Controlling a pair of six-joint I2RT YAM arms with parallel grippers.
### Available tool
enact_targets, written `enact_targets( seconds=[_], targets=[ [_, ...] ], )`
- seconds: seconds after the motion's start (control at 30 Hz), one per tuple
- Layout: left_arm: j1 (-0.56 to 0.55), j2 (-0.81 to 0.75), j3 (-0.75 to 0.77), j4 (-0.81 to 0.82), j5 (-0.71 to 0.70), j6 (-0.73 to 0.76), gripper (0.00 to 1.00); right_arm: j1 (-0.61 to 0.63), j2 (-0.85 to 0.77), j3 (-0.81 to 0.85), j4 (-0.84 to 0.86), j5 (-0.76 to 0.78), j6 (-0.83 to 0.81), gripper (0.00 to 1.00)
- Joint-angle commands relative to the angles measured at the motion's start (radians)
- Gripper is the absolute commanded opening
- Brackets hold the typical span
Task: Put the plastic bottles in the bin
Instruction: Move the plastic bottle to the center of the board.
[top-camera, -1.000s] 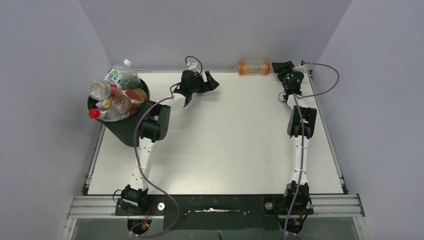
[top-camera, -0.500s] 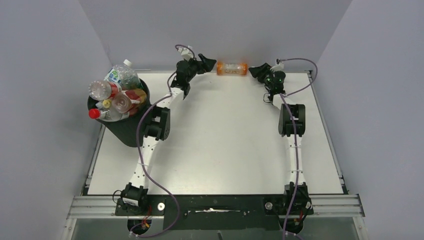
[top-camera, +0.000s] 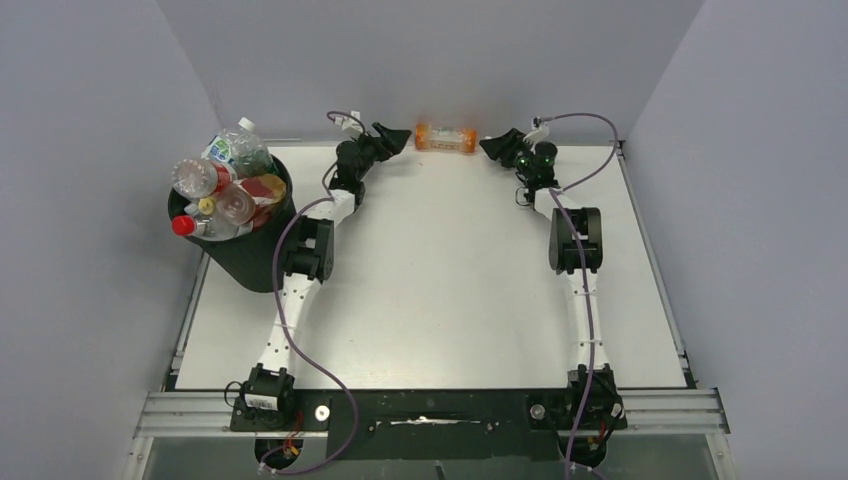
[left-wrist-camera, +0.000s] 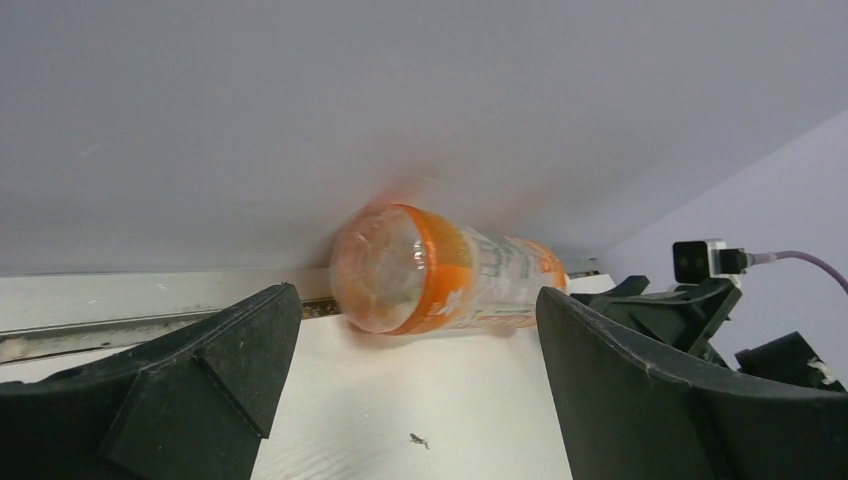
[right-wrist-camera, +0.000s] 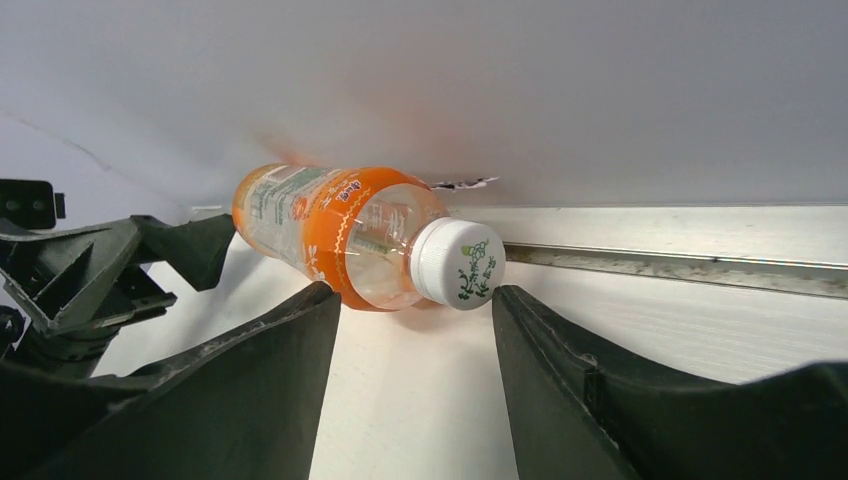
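Bottle (top-camera: 446, 138) label orange, print unreadable; left hand (top-camera: 398, 136) and right hand (top-camera: 492, 144) both apart

Orange bottle (top-camera: 446, 138) label text unreadable

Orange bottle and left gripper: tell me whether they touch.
Cannot tell. Left wrist view: orange bottle lies just beyond the open left gripper, one finger's edge overlapping it.
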Motion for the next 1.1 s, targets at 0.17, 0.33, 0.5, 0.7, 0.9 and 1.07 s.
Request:
enact_targets(
  seconds=[0.17,0.33,0.5,0.7,0.9,1.07],
  targets=[
    [-0.030,0.007,0.034,0.175,0.103,-0.047,0.90,0.033,-0.138,-0.074,0.026,-0.052,-0.054,0.58],
    [-0.038,0.020,0.049,0.163,0.155,-0.051,0.90,0.033,-0.163,-0.102,0.014,-0.101,-0.076,0.57],
    [-0.041,-0.023,-0.057,0.218,0.160,-0.063,0.89,0.031,-0.177,-0.134,0.028,-0.126,-0.071,0.57],
    [-0.039,-0.130,-0.240,0.265,0.112,-0.011,0.87,0.023,-0.197,-0.170,0.041,-0.129,-0.069,0.57],
    [-0.028,-0.111,-0.183,0.230,0.059,0.019,0.88,0.002,-0.199,-0.180,0.038,-0.136,-0.059,0.57],
    [-0.026,-0.038,-0.061,0.147,-0.015,0.066,0.93,-0.004,-0.190,-0.151,0.002,-0.135,-0.091,0.58]
  ],
)
